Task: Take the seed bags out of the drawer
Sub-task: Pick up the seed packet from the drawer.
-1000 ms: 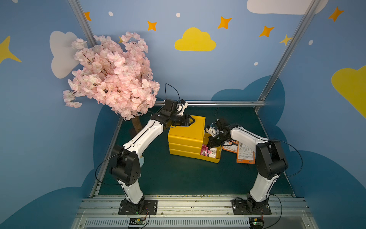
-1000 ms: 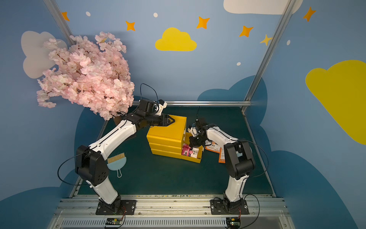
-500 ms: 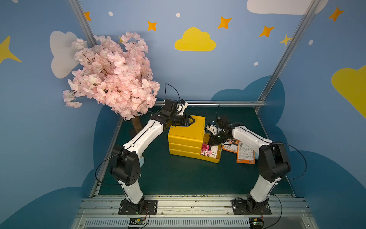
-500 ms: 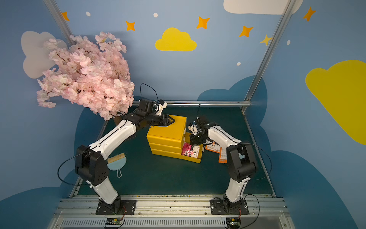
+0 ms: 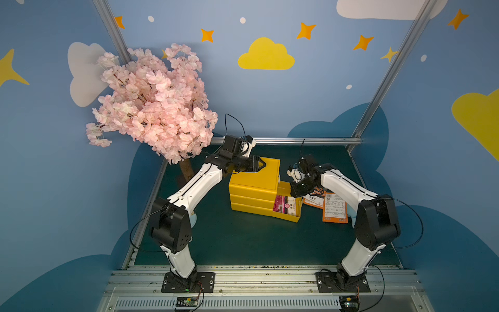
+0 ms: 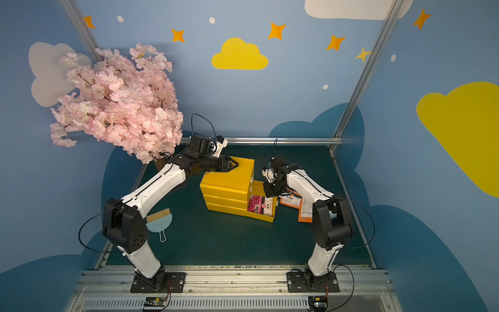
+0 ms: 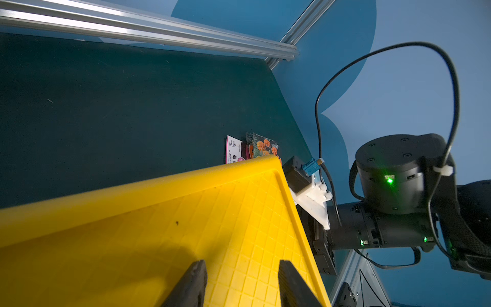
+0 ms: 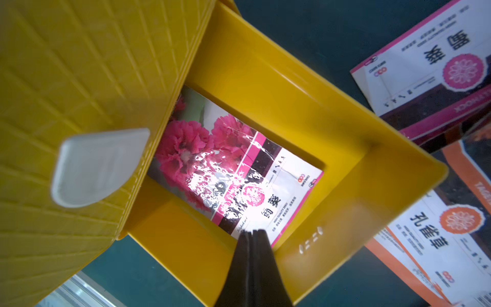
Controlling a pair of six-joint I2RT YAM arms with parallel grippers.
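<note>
- Count one yellow drawer cabinet (image 5: 253, 181) with three stacked drawers. Only the bottom drawer (image 5: 294, 218) stands pulled out, on the right arm's side.
- Count one pink-flower seed bag (image 8: 233, 170) lying flat on the floor of that open drawer, partly under the cabinet body. It is a glossy, crinkled rectangular packet with glare across its photo.
- Count at least two more seed bags flat on the green mat (image 5: 243, 243), just beside the open drawer: a pink-trimmed seed bag (image 8: 425, 66) and an orange-trimmed seed bag (image 8: 438, 239). Both show white printed panels. You cannot tell whether the dark edge between them is a third.
- The cabinet is hard moulded plastic, and its top carries a raised grid. One white rounded pull tab (image 8: 98, 167) sits on a closed drawer front.
- Left gripper (image 7: 240, 279): the arm reaches forward, and the gripper lies level over the cabinet top. Its jaws stand apart with nothing between them.
- Right gripper (image 8: 251, 235): the elbow is bent and the wrist angles down into the open drawer. The jaws are pressed together, with the tips at the pink-flower seed bag's edge. You cannot tell whether they touch it.
- Count one artificial blossom tree (image 5: 154, 108) at the back left, and one pale blue hand brush on the mat by the left arm.
</note>
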